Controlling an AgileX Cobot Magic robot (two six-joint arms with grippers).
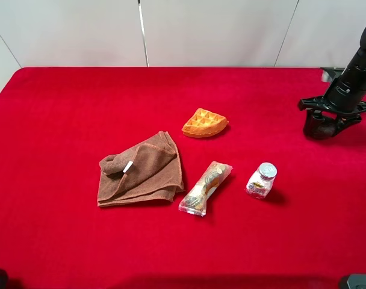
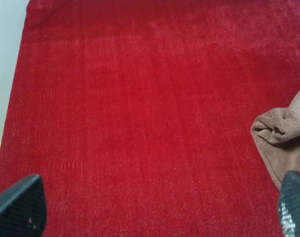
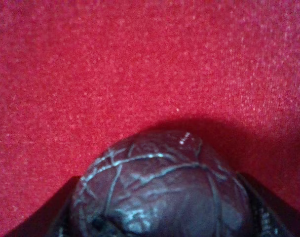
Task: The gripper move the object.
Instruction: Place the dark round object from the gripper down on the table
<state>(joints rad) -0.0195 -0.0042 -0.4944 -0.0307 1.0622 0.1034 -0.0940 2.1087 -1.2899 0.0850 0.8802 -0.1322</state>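
The dark brown ball sits at the far right of the red tabletop, between the fingers of my right gripper. In the right wrist view the ball fills the space between the dark fingers, which press against both its sides, and it casts a shadow on the cloth right under it. I cannot tell whether it touches the cloth. My left gripper is open and empty over bare red cloth; it does not show in the exterior view.
An orange waffle piece lies mid-table. A crumpled brown towel lies to its front left and also shows in the left wrist view. A clear snack packet and a silver-capped jar lie nearer the front.
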